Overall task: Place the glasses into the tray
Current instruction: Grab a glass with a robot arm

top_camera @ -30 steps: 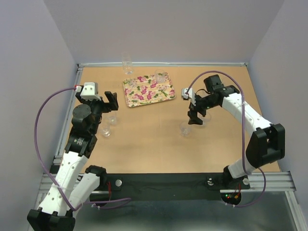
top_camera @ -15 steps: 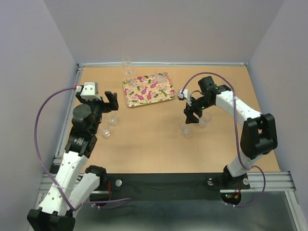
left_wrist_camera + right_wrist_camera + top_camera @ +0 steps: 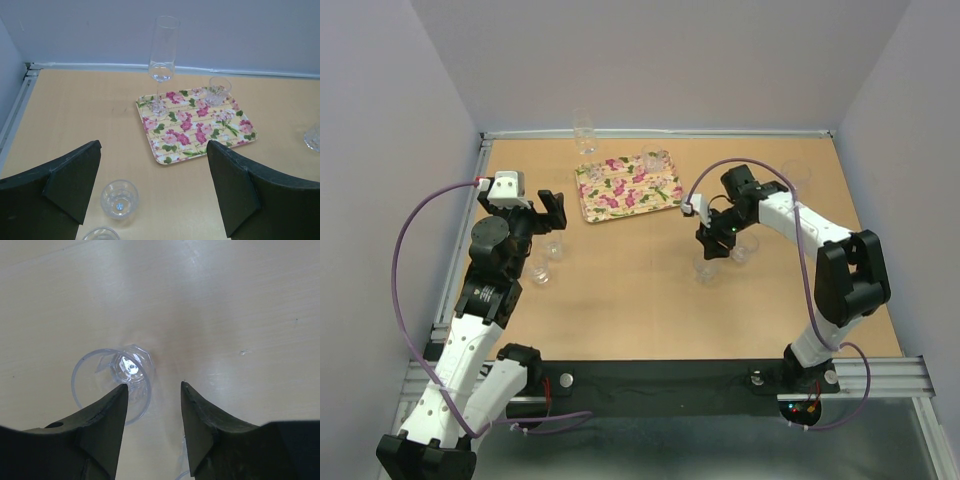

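The floral tray [image 3: 620,195] lies at the far middle of the table and shows in the left wrist view [image 3: 175,135]. A small tumbler [image 3: 655,160] [image 3: 218,90] and a tall flute [image 3: 585,132] [image 3: 162,55] stand on it. My right gripper [image 3: 716,246] [image 3: 152,386] is half open and closing, low over a clear glass [image 3: 706,268] [image 3: 100,372]; one fingertip [image 3: 120,392] overlaps its rim and the other is beside it. Another glass [image 3: 745,248] stands just to the right. My left gripper [image 3: 542,208] [image 3: 152,150] is open and empty above two glasses [image 3: 553,248] [image 3: 119,198], [image 3: 539,272] [image 3: 101,234].
The table has a raised metal edge along the back [image 3: 660,132] and left side [image 3: 15,110]. Grey walls close in on three sides. A further clear glass [image 3: 314,136] shows at the right edge of the left wrist view.
My right gripper has moved left and down onto the glass near the table's middle, wrist turning. The left arm and the glasses have not moved.
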{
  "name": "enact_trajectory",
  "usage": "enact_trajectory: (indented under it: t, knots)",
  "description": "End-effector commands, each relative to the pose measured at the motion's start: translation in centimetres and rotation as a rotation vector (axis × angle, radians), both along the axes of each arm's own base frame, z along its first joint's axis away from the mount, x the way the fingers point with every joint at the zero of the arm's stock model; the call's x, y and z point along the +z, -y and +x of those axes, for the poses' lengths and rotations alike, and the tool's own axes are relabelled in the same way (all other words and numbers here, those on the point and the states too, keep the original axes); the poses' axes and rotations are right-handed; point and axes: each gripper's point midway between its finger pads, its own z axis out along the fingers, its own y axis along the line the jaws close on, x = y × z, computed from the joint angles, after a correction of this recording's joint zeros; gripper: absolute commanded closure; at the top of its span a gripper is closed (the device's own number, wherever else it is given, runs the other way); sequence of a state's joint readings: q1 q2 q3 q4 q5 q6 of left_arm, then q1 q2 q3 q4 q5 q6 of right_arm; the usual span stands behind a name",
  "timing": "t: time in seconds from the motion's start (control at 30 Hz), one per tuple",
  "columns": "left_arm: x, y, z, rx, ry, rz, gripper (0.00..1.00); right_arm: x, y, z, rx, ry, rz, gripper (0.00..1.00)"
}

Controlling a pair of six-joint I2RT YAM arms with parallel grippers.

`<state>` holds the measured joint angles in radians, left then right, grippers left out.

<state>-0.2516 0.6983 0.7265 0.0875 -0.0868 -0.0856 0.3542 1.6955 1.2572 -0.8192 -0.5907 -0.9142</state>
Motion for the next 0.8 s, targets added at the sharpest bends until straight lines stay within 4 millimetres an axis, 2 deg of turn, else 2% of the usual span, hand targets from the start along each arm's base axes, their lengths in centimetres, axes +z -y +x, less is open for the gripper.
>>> enact_trajectory:
  t: [0.0, 0.2, 0.3, 0.33, 0.4, 0.57, 0.77]
  knots:
    - [1.5, 0.2, 0.0, -0.007, 0.065, -0.017, 0.02, -1.1, 0.1, 0.1, 0.002, 0.011, -0.031, 0.5]
    - [1.5, 0.2, 0.0, -0.007, 0.066, -0.017, 0.02, -1.9, -0.1, -0.4, 0.021, 0.001, -0.053, 0.6]
    - [1.4, 0.1, 0.1, -0.005, 0.064, -0.013, 0.02, -1.7, -0.3, -0.4, 0.026, 0.003, -0.049, 0.75]
    - [1.3, 0.1, 0.1, -0.005, 0.06, -0.014, 0.02, -1.6, -0.4, -0.4, 0.029, 0.006, -0.047, 0.87]
    - [1.4, 0.1, 0.1, -0.005, 0.064, -0.013, 0.02, -1.2, -0.5, -0.3, 0.03, 0.014, -0.037, 1.0]
    - [1.3, 0.0, 0.1, 0.001, 0.061, -0.011, 0.02, -0.1, -0.9, 0.6, -0.011, 0.021, -0.027, 0.99]
    - [1.1, -0.3, 0.2, 0.019, 0.058, -0.006, 0.02, 3.7, -3.0, 4.1, -0.113, 0.035, 0.047, 1.0]
